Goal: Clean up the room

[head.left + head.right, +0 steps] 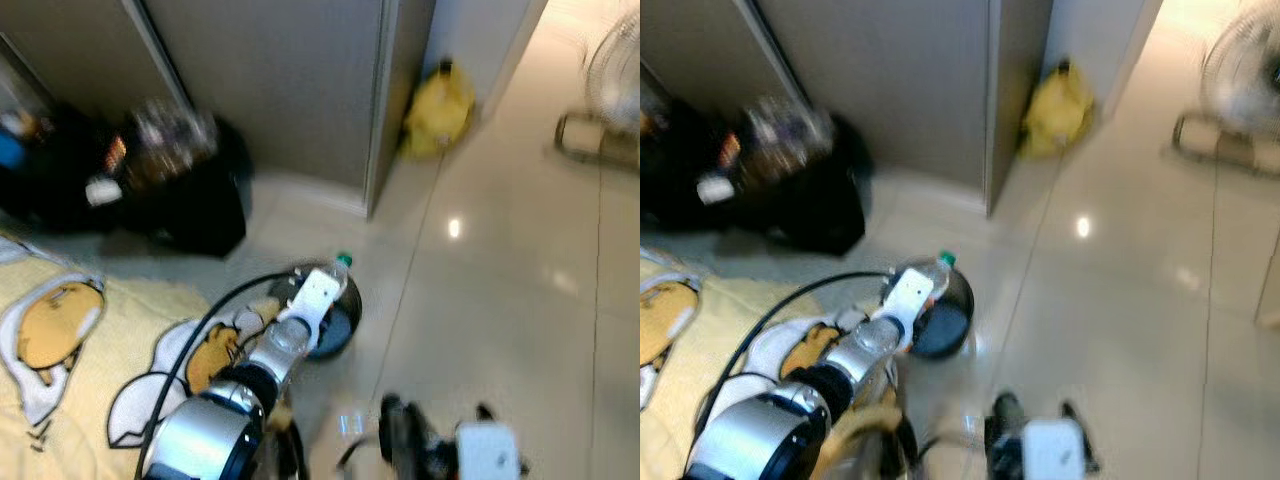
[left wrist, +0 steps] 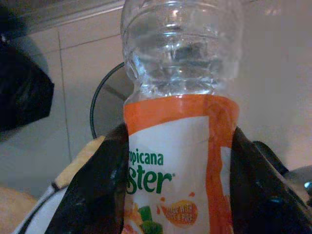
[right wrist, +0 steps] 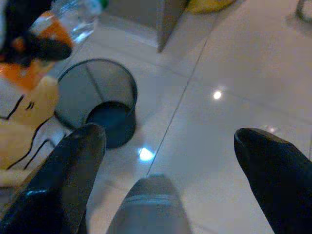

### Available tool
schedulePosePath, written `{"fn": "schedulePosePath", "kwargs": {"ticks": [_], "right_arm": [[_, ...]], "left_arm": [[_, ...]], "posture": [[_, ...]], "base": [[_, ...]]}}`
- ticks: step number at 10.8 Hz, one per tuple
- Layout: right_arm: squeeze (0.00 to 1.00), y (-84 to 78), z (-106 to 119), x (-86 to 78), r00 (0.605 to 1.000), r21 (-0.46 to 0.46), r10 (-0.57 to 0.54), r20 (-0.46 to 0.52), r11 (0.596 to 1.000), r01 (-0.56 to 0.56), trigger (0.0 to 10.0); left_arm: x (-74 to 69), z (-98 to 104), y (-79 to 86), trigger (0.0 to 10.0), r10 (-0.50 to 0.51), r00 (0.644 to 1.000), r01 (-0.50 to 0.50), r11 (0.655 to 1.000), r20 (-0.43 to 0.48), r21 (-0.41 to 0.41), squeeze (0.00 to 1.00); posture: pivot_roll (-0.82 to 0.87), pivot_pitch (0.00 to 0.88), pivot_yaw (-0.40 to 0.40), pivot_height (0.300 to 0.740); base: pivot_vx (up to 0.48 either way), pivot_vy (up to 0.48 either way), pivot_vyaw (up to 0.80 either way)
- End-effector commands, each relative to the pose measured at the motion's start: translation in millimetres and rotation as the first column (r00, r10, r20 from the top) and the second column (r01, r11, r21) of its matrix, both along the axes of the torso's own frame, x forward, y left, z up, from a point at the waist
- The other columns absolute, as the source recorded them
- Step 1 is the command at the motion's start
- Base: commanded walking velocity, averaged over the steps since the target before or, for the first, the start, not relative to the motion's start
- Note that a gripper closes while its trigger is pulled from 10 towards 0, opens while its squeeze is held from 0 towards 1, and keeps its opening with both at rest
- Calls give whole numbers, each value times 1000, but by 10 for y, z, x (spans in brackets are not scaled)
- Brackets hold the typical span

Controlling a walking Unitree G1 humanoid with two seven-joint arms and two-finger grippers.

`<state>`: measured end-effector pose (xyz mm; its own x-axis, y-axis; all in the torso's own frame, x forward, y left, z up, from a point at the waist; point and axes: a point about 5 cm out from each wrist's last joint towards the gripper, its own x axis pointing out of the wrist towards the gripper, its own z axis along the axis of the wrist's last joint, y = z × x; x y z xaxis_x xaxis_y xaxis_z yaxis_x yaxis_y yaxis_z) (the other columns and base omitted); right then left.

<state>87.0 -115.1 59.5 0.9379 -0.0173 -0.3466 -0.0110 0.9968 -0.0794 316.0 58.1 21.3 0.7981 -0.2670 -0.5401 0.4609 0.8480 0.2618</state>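
Note:
My left gripper is shut on a clear plastic bottle with an orange and white Tropicana label and a green cap. In the eye views the bottle hangs over the rim of a dark mesh waste bin standing on the tiled floor. The right wrist view shows the same bin upright, with the bottle held above its edge. My right gripper is open and low over the tiles, to the right of the bin, with nothing between its fingers.
A yellow blanket with cartoon prints lies on my left. Black bags with clutter sit against the grey cabinet. A yellow bag leans at the cabinet corner. A fan base stands at the far right.

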Motion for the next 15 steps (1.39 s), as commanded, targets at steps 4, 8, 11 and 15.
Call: {"fn": "schedulePosePath", "kwargs": {"ticks": [4,8,11,15], "right_arm": [[0,69,110,-280,998,3,-24,-66,1000,24,10000],[0,156,145,-459,992,16,-41,-118,999,43,10000],[0,156,147,-522,989,18,-45,-141,999,48,10000],[0,57,168,-601,984,1,-20,-175,1000,21,10000]], "left_arm": [[64,153,-192,10000,-109,985,93,988,136,122,0],[369,783,-382,10000,-487,684,54,777,543,627,1000],[402,632,-63,10000,-487,752,-9,665,443,747,1000],[389,543,150,10000,-416,793,-66,667,444,742,1000]], "posture": [[-430,458,111,726],[-448,485,107,726],[-448,496,96,726],[-459,503,47,726]], "base": [[0,0,0],[0,0,0],[0,0,0],[0,0,0]]}}
